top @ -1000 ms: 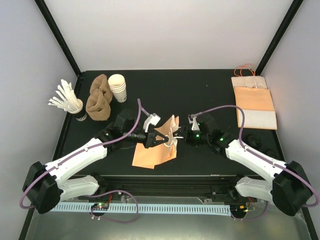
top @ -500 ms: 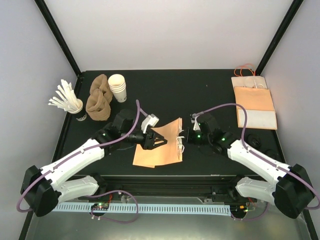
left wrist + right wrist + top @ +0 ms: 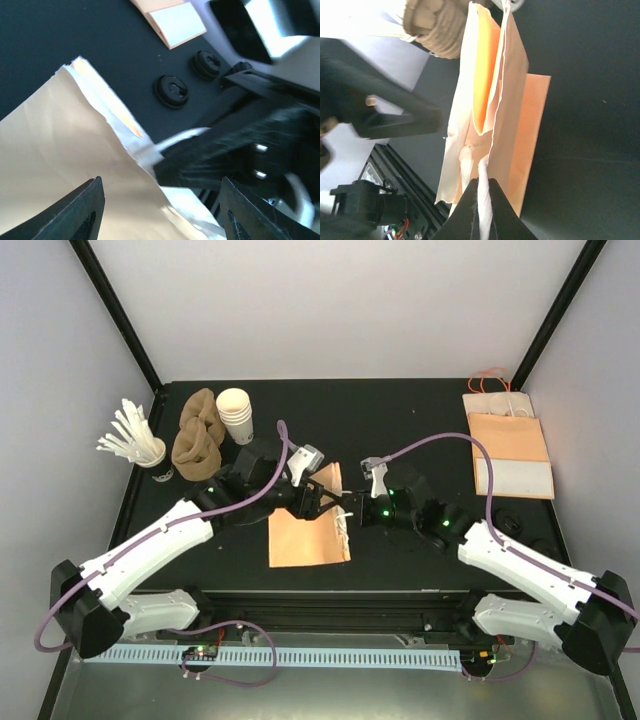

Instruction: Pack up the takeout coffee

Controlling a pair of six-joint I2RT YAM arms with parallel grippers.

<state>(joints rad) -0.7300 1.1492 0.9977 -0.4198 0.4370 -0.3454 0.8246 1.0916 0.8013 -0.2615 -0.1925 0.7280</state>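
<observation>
You are at the bag-opening step. The flat brown paper bag lies toward the table's 6 o'clock edge, its mouth facing 3 o'clock. Your right gripper is pinched tight on the bag's white handle. Your left gripper hangs at the bag's 1 o'clock corner, jaws well apart and holding nothing. I cannot pick out the white paper cup with the black lid. Only 3 round black lids show, at 3 o'clock beyond the right arm. Next, I judge, the left jaws must catch the opposite mouth wall and spread it.

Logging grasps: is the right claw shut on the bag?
Yes, the right wrist view shows the right claw pinched together on the bag's white edge.
</observation>
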